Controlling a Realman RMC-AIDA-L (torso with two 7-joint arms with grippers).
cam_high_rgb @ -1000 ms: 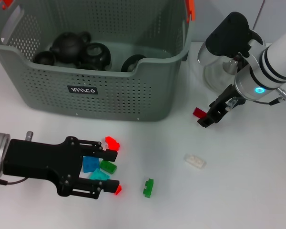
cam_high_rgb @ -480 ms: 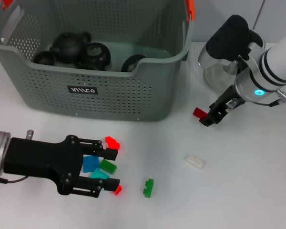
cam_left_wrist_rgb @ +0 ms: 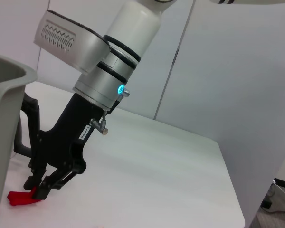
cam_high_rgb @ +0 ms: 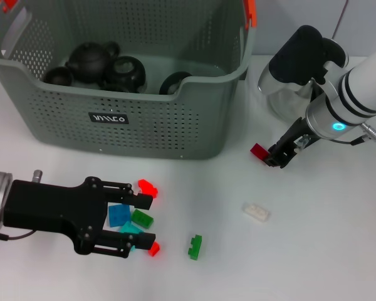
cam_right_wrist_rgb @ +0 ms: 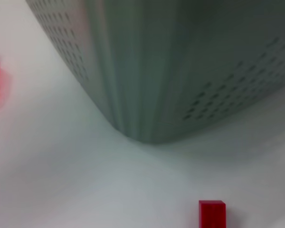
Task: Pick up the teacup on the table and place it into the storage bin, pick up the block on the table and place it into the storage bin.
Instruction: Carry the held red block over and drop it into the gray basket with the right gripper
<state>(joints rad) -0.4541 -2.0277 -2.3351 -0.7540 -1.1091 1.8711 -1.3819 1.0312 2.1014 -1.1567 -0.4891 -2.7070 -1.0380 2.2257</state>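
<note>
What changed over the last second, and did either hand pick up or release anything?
The right hand, at the dark red block on the table, shifted slightly toward the storage bin, and the block moved with it. Whether it grips the block is unclear. The left hand stayed open above the loose blocks; the bin's contents did not move.

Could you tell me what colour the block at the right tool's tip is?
Red, clearest in the head view.
</note>
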